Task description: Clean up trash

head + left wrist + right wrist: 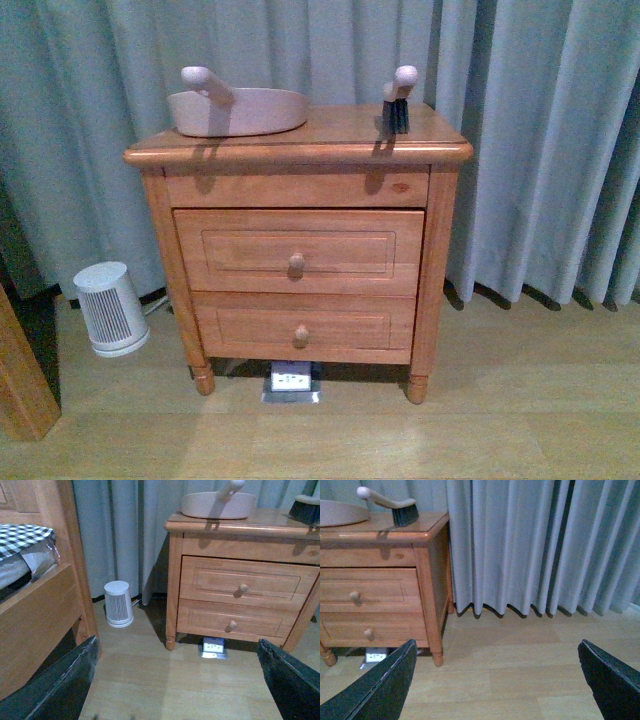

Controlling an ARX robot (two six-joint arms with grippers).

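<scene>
The trash does not show in any view. A beige dustpan (238, 110) and a hand brush (398, 100) with dark bristles rest on top of the wooden nightstand (300, 150); the left wrist view shows the dustpan (217, 505) too, and the right wrist view shows the brush (395, 507). My left gripper (180, 685) hangs open over bare wooden floor in front of the nightstand, nothing between its dark fingers (60, 685). My right gripper (500, 680) is open as well, over floor to the right of the nightstand. Neither arm appears in the front view.
A small white ribbed heater (110, 308) stands on the floor left of the nightstand. A small white-and-blue box (291, 381) lies under the nightstand's front. A wooden bed frame (35, 610) rises at the far left. Grey curtains (540, 150) hang behind.
</scene>
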